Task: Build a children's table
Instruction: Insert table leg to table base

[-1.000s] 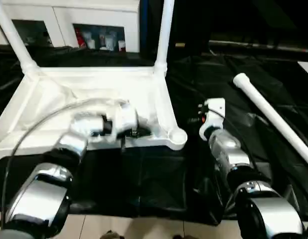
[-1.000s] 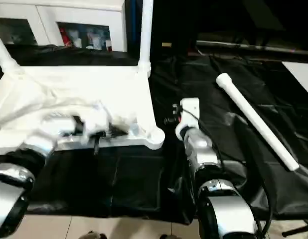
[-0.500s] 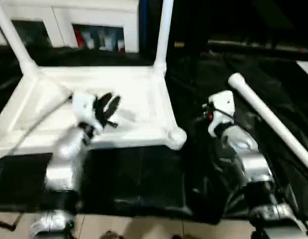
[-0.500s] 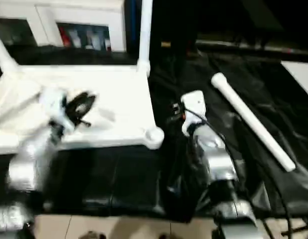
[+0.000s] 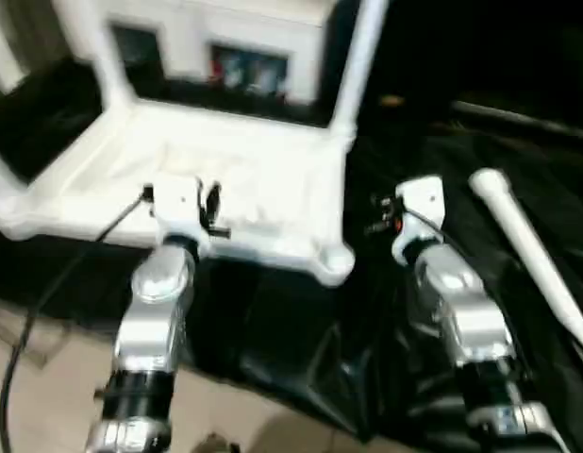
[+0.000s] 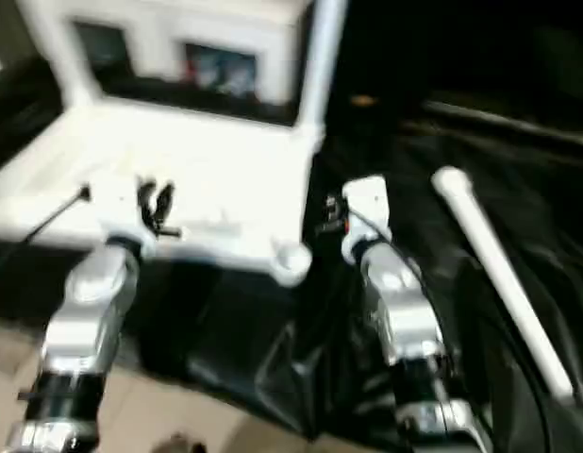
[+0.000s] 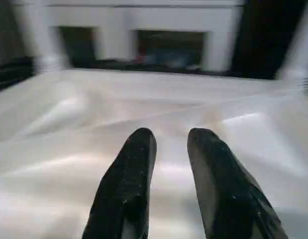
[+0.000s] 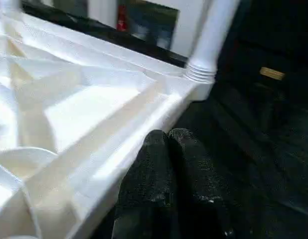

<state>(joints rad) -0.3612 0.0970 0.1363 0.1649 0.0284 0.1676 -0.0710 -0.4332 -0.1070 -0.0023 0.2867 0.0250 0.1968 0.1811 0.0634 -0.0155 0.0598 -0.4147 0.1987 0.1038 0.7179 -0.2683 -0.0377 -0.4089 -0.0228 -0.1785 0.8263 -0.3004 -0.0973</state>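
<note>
Lying upside down on black sheeting, children's table top (image 5: 244,179) with both end effectors empty.

Ribbed underside faces up; two white legs stand upright in the far corner sockets, far-left leg (image 5: 89,47) and far-right leg (image 5: 359,61). Near-right corner socket (image 5: 335,260) is unfilled. Loose leg (image 5: 532,250) lies on the black sheeting (image 5: 424,151) to the right of the top, well apart from it, flared end pointing away from the robot. Left end effector (image 7: 170,149) hangs over the near edge of the top, its two black fingers (image 7: 129,174) parted with a gap, gripping nothing. Right end effector (image 8: 169,144) is clenched, fingers pressed together, just beside the top's right edge over the sheeting, empty. White cabinet (image 5: 225,28) stands behind the work.
</note>
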